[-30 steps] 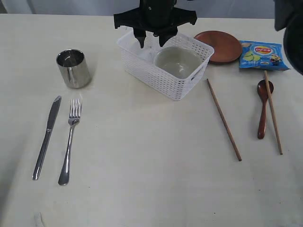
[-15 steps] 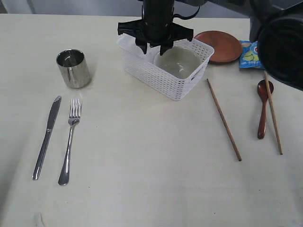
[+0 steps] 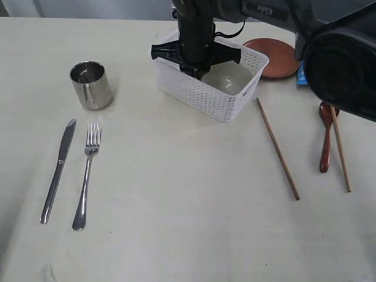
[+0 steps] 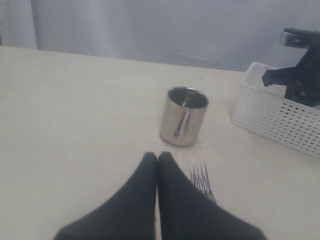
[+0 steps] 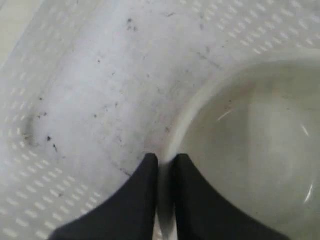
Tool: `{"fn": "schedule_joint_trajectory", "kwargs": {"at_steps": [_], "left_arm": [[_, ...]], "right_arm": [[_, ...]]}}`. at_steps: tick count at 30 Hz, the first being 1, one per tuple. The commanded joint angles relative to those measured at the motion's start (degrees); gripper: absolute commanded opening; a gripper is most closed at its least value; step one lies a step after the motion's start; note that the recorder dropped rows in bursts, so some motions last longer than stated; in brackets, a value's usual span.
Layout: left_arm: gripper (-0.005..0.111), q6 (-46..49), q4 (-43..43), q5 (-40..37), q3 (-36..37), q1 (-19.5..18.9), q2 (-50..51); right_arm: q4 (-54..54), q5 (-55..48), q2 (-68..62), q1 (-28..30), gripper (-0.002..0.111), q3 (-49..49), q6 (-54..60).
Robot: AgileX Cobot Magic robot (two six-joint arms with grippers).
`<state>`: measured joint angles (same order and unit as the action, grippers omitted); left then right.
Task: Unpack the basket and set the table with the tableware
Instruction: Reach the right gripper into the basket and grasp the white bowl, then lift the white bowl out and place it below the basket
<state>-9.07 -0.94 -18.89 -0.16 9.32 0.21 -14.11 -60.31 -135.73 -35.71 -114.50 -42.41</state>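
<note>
Pale cream table [image 3: 176,235], exterior view, left to right. 8 o'clock: steel knife [image 3: 57,170] and steel fork [image 3: 87,176] lie parallel, handles toward 6, which I judge to be a place setting already laid. 10 o'clock: shiny cylindrical steel cup [image 3: 91,85], upright, beyond the cutlery. The left gripper [image 4: 157,156] hangs well away from the cup and the fork tines, black fingers pressed together on nothing; it looks parked clear of the work. 12 o'clock: white perforated rectangular plastic basket [image 3: 205,91], with the pale grey-white round bowl [image 3: 232,79] inside it, toward its 3 o'clock end. The right gripper [image 3: 197,71] reaches down into the basket. Its wrist view shows one finger outside the bowl wall and one inside, clenched on the rim, presumably a rim pinch because the bowl is too wide to span. 1 o'clock: round brown plate [image 3: 276,56]. 3 o'clock: two wooden chopsticks [image 3: 278,148], well apart, with the dark red spoon [image 3: 326,141] between them, its head under the far one. Legible: "PIPER" on the right arm [image 3: 267,9].
</note>
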Motion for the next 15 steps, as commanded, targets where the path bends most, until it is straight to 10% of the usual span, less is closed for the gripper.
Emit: {"fn": "schedule_joint_trajectory", "kwargs": {"at_steps": [1,15], "left_arm": [[0.0,0.0,-0.2,0.5,0.2,-0.1,-0.2],[0.0,0.0,-0.2,0.5,0.2,-0.1,-0.2]], "right_arm": [[-1.1,-0.7,0.8,0.2,-0.001,0.0,3.6],[-3.7,-2.4,13.4,-1.5,-0.001,-0.2,14.9]]}}
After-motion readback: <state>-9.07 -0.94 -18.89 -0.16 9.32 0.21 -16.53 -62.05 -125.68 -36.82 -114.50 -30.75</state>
